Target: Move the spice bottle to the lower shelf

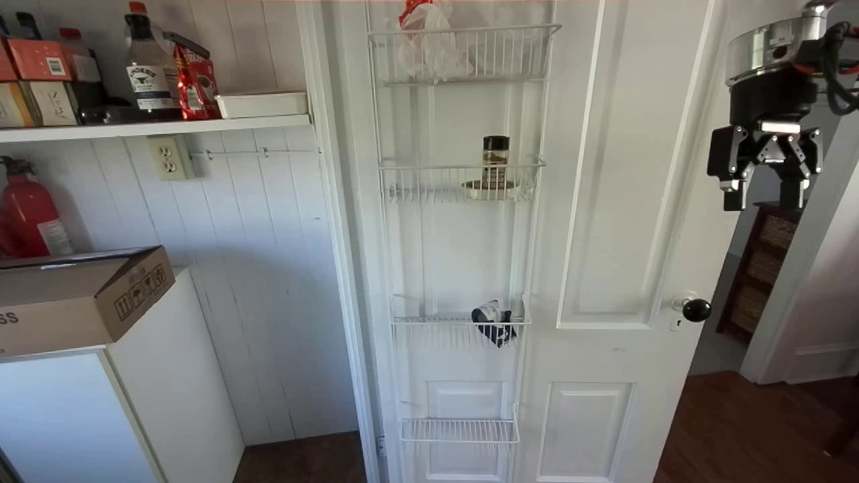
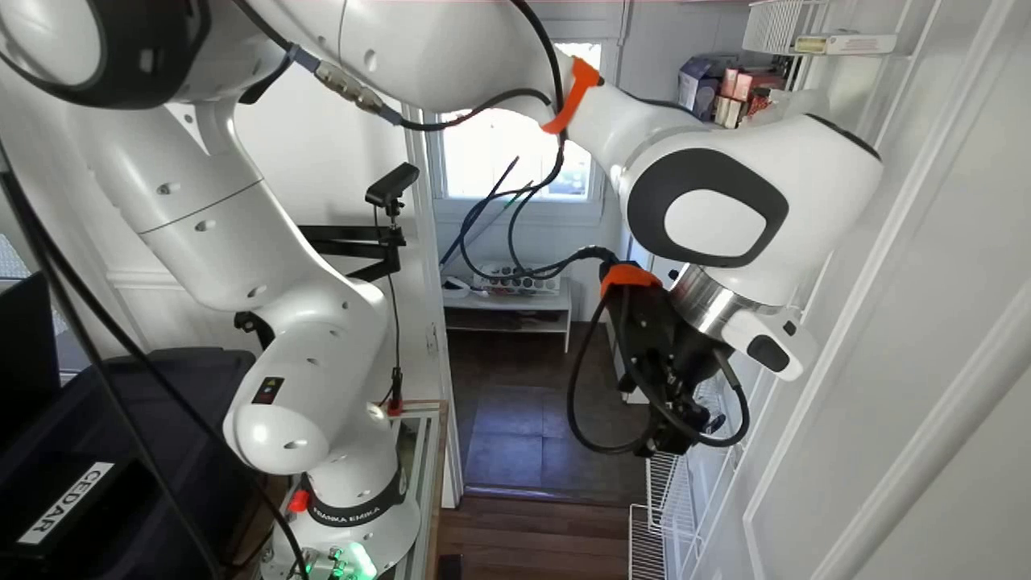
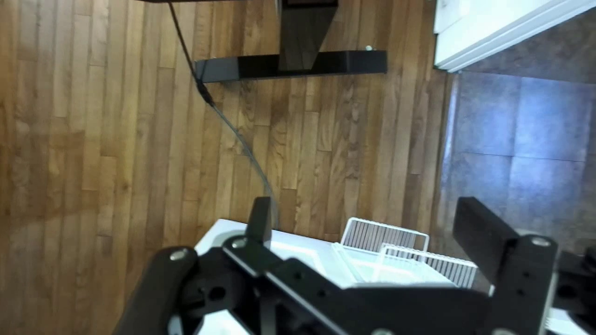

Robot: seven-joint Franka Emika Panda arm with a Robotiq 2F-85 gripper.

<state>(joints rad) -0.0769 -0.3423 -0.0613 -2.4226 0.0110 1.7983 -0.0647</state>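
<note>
The spice bottle (image 1: pixel 495 157), with a black cap and brownish body, stands upright on the second tier of the white wire rack in an exterior view. It stands in or just behind a shallow round pale dish (image 1: pixel 478 193). The lower shelf (image 1: pixel 429 323) is the third tier, below it, with a black-and-white packet (image 1: pixel 494 323) at its right end. My gripper (image 1: pixel 764 198) is open and empty, pointing down, to the right of the rack there. It also shows in an exterior view (image 2: pixel 672 441) and the wrist view (image 3: pixel 370 218). The bottle is out of view in the wrist view.
The rack hangs on a white door with a black knob (image 1: pixel 696 310). The top tier (image 1: pixel 517 30) holds a plastic bag (image 1: pixel 433 50). A bottom tier (image 1: pixel 460 441) sits low. A stocked wall shelf (image 1: pixel 262 123) and cardboard box (image 1: pixel 80 302) are at left. Cables (image 2: pixel 576 403) loop around my wrist.
</note>
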